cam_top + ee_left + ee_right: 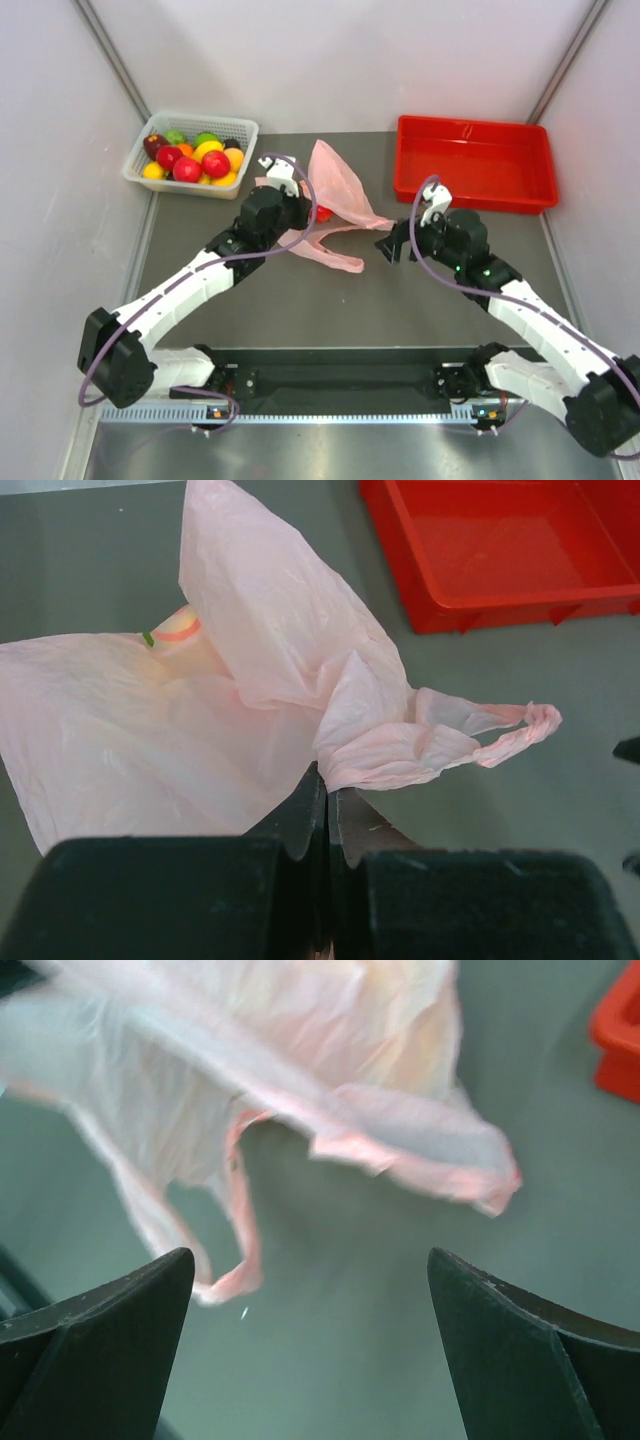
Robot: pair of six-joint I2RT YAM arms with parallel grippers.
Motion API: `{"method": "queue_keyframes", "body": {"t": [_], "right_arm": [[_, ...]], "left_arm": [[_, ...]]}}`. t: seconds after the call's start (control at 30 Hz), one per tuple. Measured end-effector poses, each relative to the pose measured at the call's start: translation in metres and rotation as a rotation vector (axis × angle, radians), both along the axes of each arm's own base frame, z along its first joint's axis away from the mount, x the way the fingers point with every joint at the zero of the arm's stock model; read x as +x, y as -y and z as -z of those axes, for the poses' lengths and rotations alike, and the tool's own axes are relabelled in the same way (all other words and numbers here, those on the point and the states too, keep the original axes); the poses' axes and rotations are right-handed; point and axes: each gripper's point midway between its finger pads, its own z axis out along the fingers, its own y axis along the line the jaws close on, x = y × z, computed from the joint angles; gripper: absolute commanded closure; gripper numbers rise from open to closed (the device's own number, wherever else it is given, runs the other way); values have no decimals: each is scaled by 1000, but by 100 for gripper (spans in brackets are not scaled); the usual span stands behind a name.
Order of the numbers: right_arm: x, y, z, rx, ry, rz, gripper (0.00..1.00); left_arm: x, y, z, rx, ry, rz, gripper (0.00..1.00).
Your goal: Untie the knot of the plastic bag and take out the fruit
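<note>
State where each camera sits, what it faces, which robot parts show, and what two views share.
Top external: above, behind the bases, looking down on table; both arms show.
Left wrist: faces pink bag, red tray, over the shut left gripper.
Right wrist: faces the bag's handles past the open right gripper.
All share the bag.

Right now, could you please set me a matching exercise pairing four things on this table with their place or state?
Things:
1 basket
2 tray
3 left gripper
4 right gripper

Places or states:
A open, gripping nothing
B red, at the far right
C shut on the pink bag
D at the far left, holding a pile of fruit

Pairs: 1-D; 2-B; 3-C; 4-A
</note>
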Motion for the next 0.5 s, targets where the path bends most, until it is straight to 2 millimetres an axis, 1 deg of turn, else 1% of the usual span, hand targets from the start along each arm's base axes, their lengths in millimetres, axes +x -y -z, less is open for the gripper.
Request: {"method": "queue_keyframes", "body": {"t": [0.07, 0.17, 0.3, 0.4, 0.5], "right_arm": [[-19, -7, 0, -8, 11, -52, 0], [-43, -27, 4, -36, 21, -150, 0], [-65, -50, 15, -93, 32, -256, 0], [-69, -60, 27, -173, 57, -275, 1], [-62, -61, 45, -292, 83, -252, 0]], "left_arm": [[-1, 3, -5, -13, -4, 12, 100], [-1, 9, -16, -38, -1, 30, 100], [0, 13, -19, -54, -7, 41, 100], [-1, 16, -15, -55, -25, 51, 100], [-2, 17, -13, -54, -35, 59, 100]]}}
